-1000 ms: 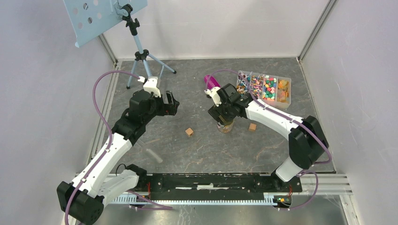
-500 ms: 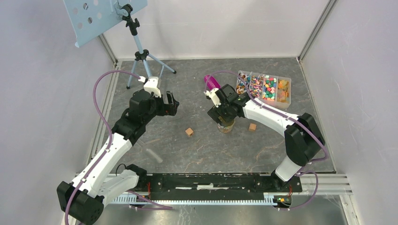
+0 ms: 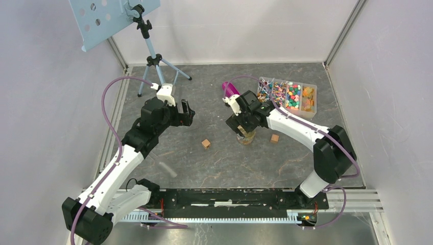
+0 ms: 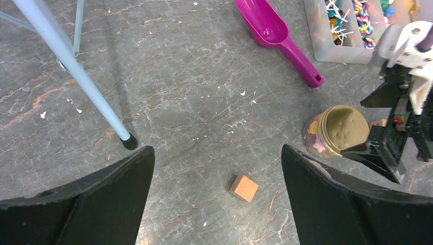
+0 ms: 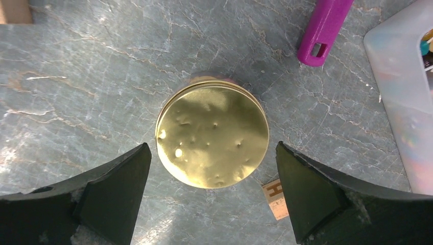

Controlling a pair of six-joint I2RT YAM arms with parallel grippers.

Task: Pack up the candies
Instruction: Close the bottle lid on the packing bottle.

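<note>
The candies [image 3: 288, 95] fill the compartments of a clear box at the back right, whose corner shows in the left wrist view [image 4: 357, 14]. More candies [image 4: 312, 137] show through the glass of a jar [image 3: 245, 137] capped with a gold lid [image 5: 212, 135]. My right gripper [image 5: 212, 145] hovers over the jar [image 4: 337, 131], open, with a gap between each finger and the lid. A magenta scoop [image 3: 230, 89] lies empty behind the jar. My left gripper [image 4: 218, 149] is open above bare tabletop at the left [image 3: 188, 113], holding nothing.
Two wooden cubes lie near the jar, one to its left [image 3: 206, 144] and one to its right [image 3: 274, 138]; the right one [image 5: 275, 198] carries a letter H. A tripod [image 3: 153, 56] with a blue perforated plate stands at the back left, one leg [image 4: 76, 76] near my left gripper.
The right gripper's jaws have spread wider apart over the jar lid. The left arm has not moved.
</note>
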